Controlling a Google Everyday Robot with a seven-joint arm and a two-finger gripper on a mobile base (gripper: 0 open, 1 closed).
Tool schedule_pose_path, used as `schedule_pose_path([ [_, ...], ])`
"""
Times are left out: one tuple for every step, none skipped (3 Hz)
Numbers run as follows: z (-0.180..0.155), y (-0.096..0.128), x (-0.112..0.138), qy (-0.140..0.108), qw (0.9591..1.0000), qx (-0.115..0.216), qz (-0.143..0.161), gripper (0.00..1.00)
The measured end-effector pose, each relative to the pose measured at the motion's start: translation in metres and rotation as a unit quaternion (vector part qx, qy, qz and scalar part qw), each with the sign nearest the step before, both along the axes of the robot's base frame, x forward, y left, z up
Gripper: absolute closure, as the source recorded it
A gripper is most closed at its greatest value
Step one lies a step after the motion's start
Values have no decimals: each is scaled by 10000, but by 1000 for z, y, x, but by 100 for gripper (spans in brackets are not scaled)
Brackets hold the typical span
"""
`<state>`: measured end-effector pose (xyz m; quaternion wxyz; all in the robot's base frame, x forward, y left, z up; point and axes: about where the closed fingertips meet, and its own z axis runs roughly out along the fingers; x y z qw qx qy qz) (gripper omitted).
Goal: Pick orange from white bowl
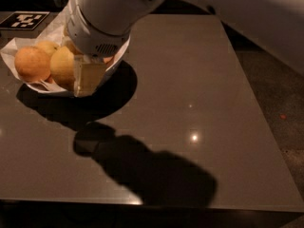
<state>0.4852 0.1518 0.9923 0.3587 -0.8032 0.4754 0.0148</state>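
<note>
At the far left corner of the dark glossy worktop [190, 80], the beige gripper [89, 77], whose hold I cannot tell, is raised over the round oranges [32, 63] in the wide glossy white bowl [45, 89], where coming down might snag the crinkled white paper [12, 49] lining, tip the bowl and roll fruit off the left edge.

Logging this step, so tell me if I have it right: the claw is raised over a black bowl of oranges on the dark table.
Not quite: it is a white bowl, not black. The camera view shows the claw raised over that bowl of oranges on the dark table.
</note>
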Motion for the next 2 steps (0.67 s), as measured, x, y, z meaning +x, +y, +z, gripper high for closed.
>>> schedule_pose_path([
  [-8,-9,-21,90,9996,45,-261,100],
  [-8,-9,-21,90,9996,45,-261,100],
])
